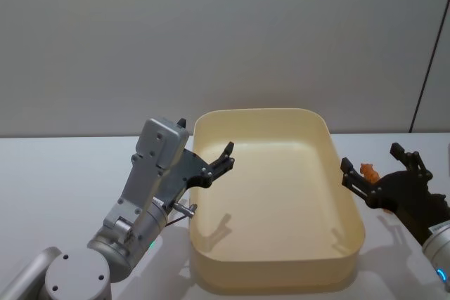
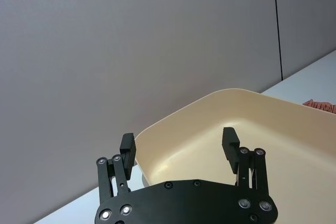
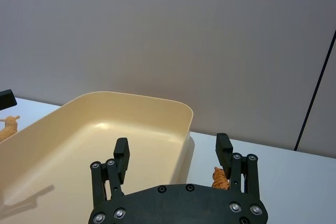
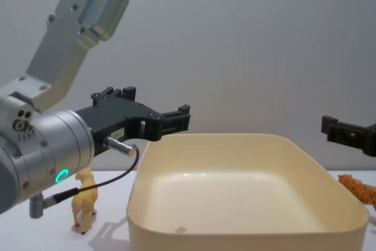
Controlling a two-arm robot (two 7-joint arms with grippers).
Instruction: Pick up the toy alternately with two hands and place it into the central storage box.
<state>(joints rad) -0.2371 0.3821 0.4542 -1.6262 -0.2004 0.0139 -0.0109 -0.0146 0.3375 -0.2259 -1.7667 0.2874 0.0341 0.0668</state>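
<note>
1. Two grippers were at work: the left gripper (image 2: 178, 141) hung above the left rim of the central storage box (image 1: 278, 112), its jaws spread wide and holding nothing.
2. We saw the right gripper (image 3: 172, 148) just beside the box's right wall, jaws equally wide and empty, with the orange tiger toy (image 1: 368, 170) on the worktop (image 1: 63, 173) below and between them.
3. We judged picking the tiger to be the step in hand. The right gripper should tip its fingers down toward the toy, then descend, centre the toy's body between the jaws, and close on the trunk, not the legs or tail.
4. We would keep clear of the box wall on the descent, since a nudge could shift it.
5. A yellow toy animal (image 4: 84, 201) stood left of the box, for the left gripper's turn; the box looked empty.
</note>
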